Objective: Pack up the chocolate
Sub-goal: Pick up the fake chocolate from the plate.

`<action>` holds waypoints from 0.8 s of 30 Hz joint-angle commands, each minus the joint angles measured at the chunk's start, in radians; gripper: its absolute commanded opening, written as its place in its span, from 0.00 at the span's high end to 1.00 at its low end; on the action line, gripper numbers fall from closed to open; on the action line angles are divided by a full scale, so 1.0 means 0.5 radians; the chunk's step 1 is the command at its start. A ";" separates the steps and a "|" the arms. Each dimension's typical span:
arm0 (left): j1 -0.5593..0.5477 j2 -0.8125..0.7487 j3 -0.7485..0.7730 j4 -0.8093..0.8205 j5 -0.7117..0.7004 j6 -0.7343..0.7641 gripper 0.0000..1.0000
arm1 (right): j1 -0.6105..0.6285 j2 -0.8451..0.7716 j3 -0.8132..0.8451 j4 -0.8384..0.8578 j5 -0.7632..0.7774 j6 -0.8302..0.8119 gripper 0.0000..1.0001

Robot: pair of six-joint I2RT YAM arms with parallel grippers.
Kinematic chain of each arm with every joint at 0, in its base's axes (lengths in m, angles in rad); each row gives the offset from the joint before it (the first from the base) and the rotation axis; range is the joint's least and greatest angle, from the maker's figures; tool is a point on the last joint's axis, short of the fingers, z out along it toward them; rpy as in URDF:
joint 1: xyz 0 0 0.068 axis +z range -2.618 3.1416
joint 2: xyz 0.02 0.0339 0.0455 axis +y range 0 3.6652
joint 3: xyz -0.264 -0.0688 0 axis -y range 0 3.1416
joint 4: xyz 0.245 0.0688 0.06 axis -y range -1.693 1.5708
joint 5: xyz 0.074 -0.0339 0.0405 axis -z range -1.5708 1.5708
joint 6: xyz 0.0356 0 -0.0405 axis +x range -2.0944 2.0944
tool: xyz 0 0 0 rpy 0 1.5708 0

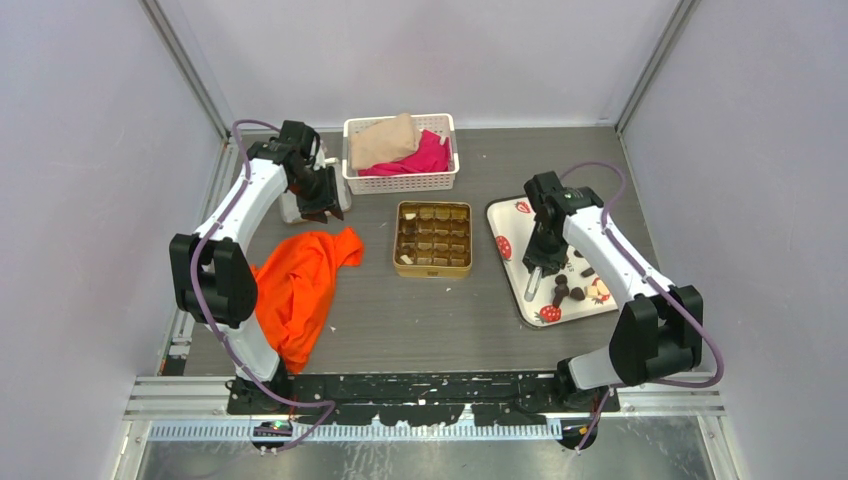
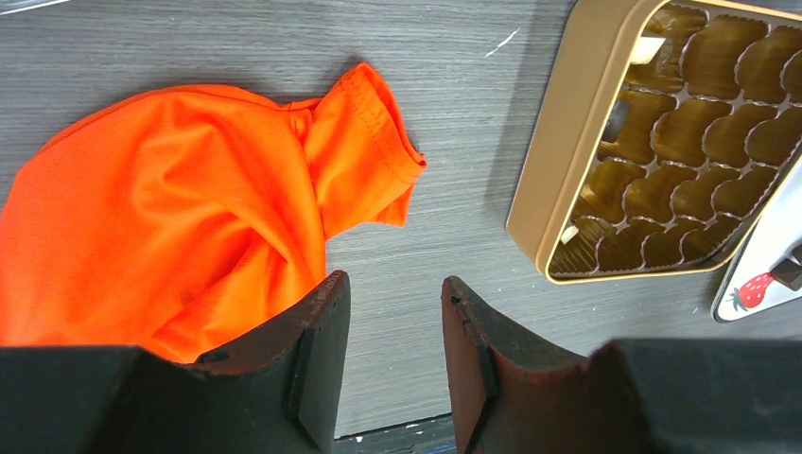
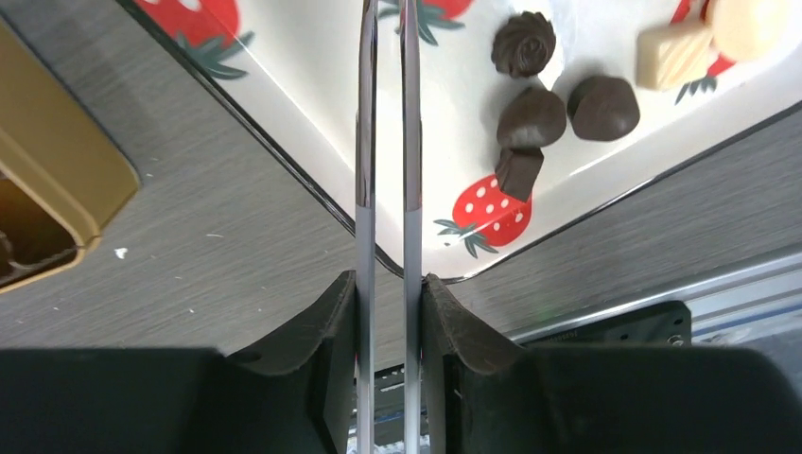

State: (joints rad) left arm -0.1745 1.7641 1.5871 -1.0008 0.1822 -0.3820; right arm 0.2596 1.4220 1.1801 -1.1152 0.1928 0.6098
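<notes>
Between the fingers of the right claw (image 3: 388,284): metal tongs (image 3: 366,142), clamped, blades nearly together, nothing in them. Ahead and to its right, the chocolate (image 3: 531,116) lies loose on the strawberry tray (image 3: 303,85), mostly dark pieces and a couple of cream. Tin (image 3: 66,180) sits off to its left; the compartments in view look mostly unfilled. Left claw (image 2: 395,293) is open and empty, orange cloth (image 2: 189,208) beside it. My read: packing has barely begun.
</notes>
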 commanded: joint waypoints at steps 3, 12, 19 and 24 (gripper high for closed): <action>0.015 -0.025 0.069 0.029 0.058 0.016 0.58 | -0.104 -0.110 -0.166 0.161 -0.105 0.092 0.65; 0.016 -0.054 0.045 0.019 0.041 0.025 0.58 | -0.187 0.031 -0.123 0.252 -0.093 -0.035 0.63; 0.017 -0.073 0.026 0.020 0.032 0.022 0.58 | -0.218 0.152 -0.075 0.322 -0.125 -0.089 0.59; 0.018 -0.083 0.023 0.019 0.017 0.022 0.58 | -0.234 0.189 -0.085 0.371 -0.159 -0.099 0.56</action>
State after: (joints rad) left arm -0.1745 1.7641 1.5871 -1.0023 0.1871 -0.3817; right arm 0.1509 1.5139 1.0958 -0.9745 0.1272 0.5770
